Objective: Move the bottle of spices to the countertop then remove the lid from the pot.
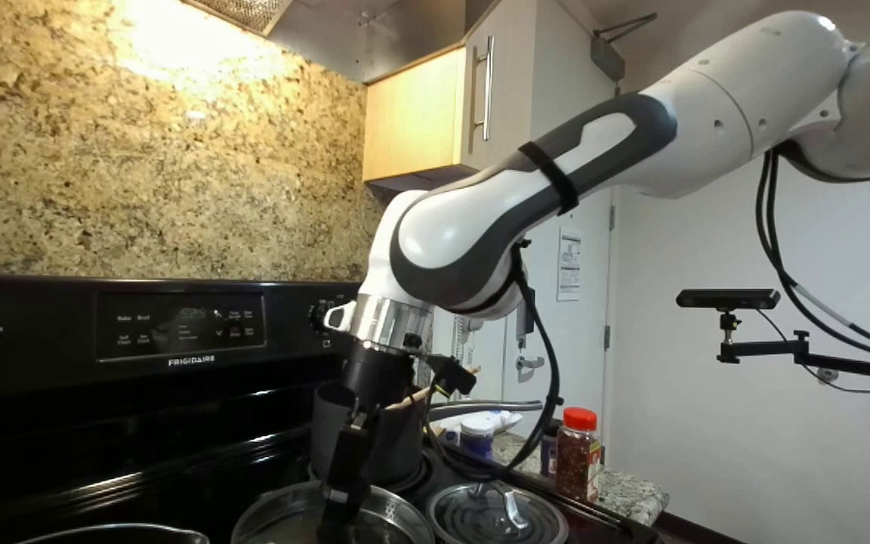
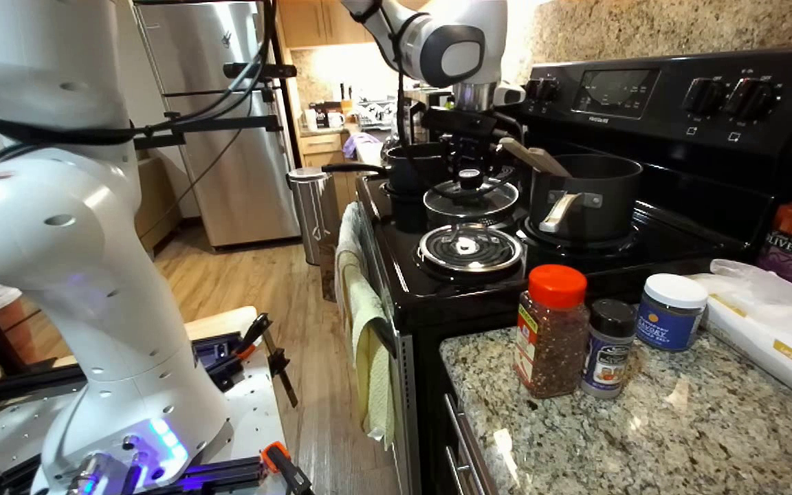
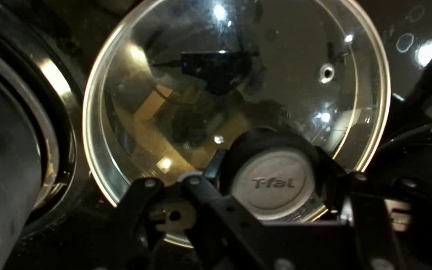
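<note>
1. The lid (image 3: 234, 112) is over the stove (image 2: 678, 237); what it rests on, if anything, is hard to make out.
2. The tool (image 3: 270, 163) has its fingers drawn in to the width of the knob (image 3: 272, 183), one against each side, seemingly holding it; how firmly cannot be told.
3. Clear glass in a metal rim: the lid is likely stiff, breakable, fairly heavy, and slippery anywhere but the knob.
4. The knob is the right hold, though round enough to let the lid swivel or tip.
5. The bottle (image 2: 553, 344) already stands on the counter (image 2: 685, 426) beside the stove.
</note>
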`<action>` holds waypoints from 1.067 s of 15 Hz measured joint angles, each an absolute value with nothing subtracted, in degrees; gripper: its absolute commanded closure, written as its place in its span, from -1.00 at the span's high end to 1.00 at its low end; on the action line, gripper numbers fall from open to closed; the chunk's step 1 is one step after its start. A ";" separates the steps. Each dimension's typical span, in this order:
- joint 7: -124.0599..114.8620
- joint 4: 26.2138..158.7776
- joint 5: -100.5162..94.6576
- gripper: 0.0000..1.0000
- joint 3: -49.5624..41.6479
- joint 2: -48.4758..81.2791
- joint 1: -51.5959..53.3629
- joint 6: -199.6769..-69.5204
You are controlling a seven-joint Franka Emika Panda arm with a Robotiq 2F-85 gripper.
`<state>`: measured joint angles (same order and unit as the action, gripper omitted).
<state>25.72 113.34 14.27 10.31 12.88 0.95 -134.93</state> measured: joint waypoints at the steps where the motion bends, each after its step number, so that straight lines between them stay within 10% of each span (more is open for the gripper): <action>1: 25.53 115.89 14.64 -0.37 10.31 11.15 0.95 -136.10; 16: 30.58 122.80 20.48 -0.37 10.69 7.37 3.39 -140.57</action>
